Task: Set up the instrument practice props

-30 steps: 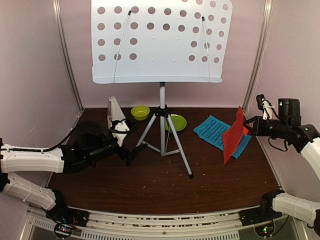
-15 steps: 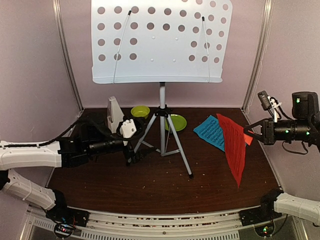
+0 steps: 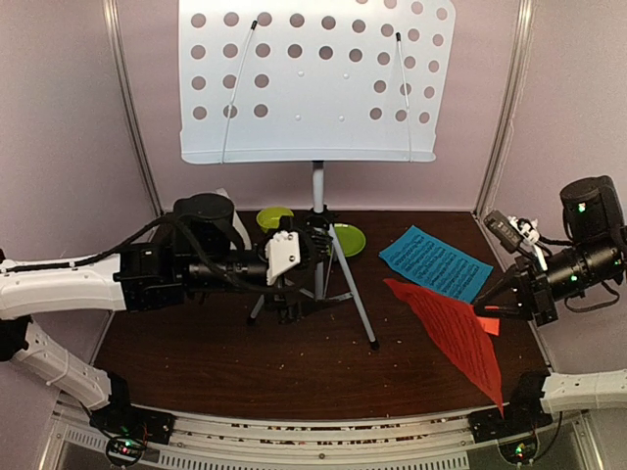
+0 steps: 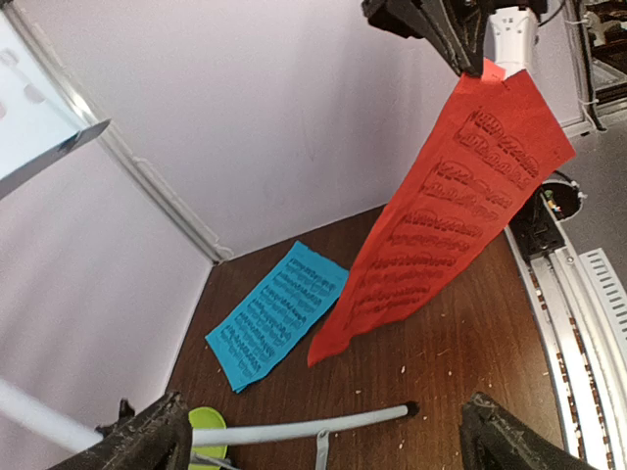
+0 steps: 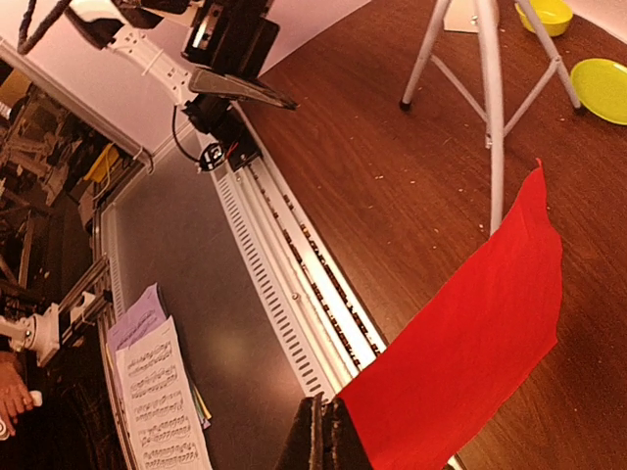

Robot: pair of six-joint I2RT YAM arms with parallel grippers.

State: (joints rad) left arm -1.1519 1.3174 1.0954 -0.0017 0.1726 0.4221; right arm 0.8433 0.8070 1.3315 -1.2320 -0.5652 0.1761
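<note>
The pale perforated music-stand desk (image 3: pixel 313 83) sits atop the tripod (image 3: pixel 318 211), at 12 o'clock of the table (image 3: pixel 294 367). The red sheet (image 3: pixel 453 331) hangs tilted at 4 o'clock, 1 corner pinched in the right gripper (image 3: pixel 493 311). The blue sheet (image 3: pixel 436 262) lies flat at 2 o'clock. The left gripper (image 3: pixel 304 272) is spread wide, with 1 tripod leg crossing between its fingers.

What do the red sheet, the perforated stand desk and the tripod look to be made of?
red sheet: thin matte paper; it drapes and curls, printed with notation.
perforated stand desk: likely painted sheet metal, possibly plastic; flat, rigid, punched round holes.
tripod: slim pale tubes, probably metal, with black joints that look plastic.
</note>
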